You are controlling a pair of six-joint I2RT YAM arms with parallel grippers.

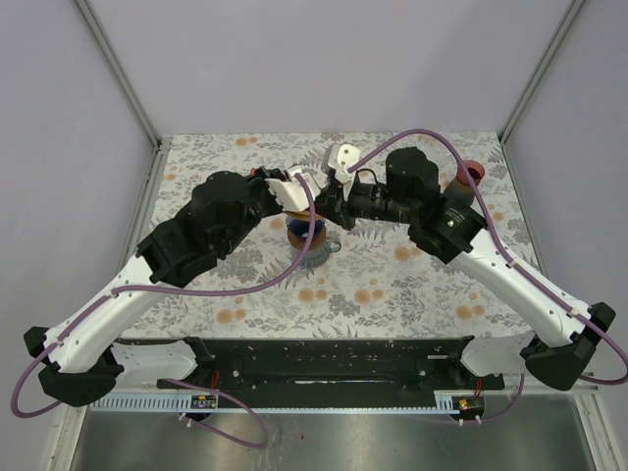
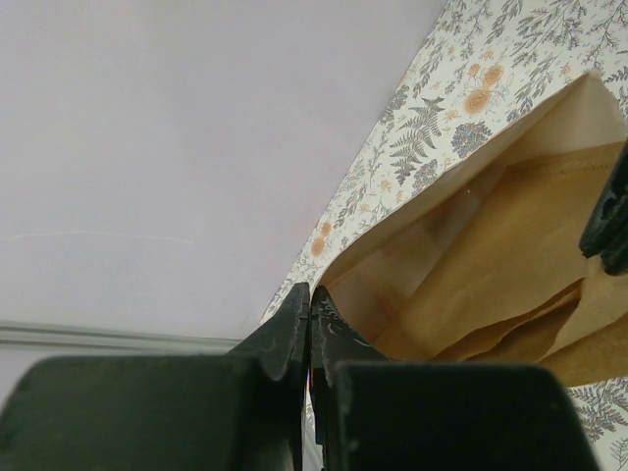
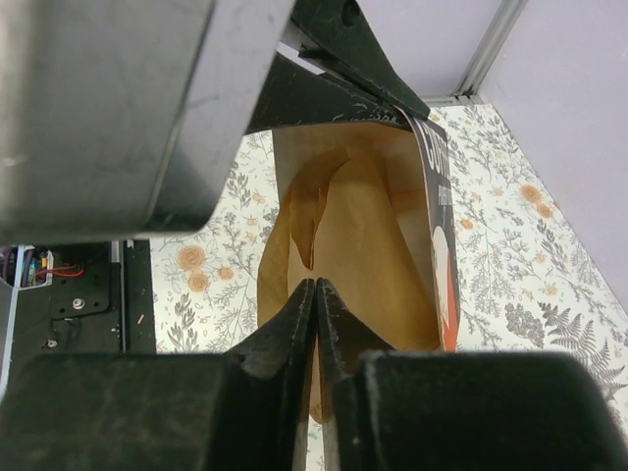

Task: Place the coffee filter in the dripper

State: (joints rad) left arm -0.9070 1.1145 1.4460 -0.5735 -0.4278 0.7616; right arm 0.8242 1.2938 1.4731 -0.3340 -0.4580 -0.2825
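Observation:
The white coffee filter package hangs above the table's middle, and my left gripper is shut on its rim. In the left wrist view the jaws pinch the package's edge, and brown coffee filters fill the open mouth. My right gripper sits at that mouth in front of the filters. Its jaws are all but together, with only a thin slit between them and nothing seen between the tips. One right fingertip shows at the package mouth. The dripper, blue and orange, stands on the table below both grippers, partly hidden.
A red cup stands at the back right of the flowered tablecloth. Grey walls close the back and sides. A black rail runs along the near edge between the arm bases.

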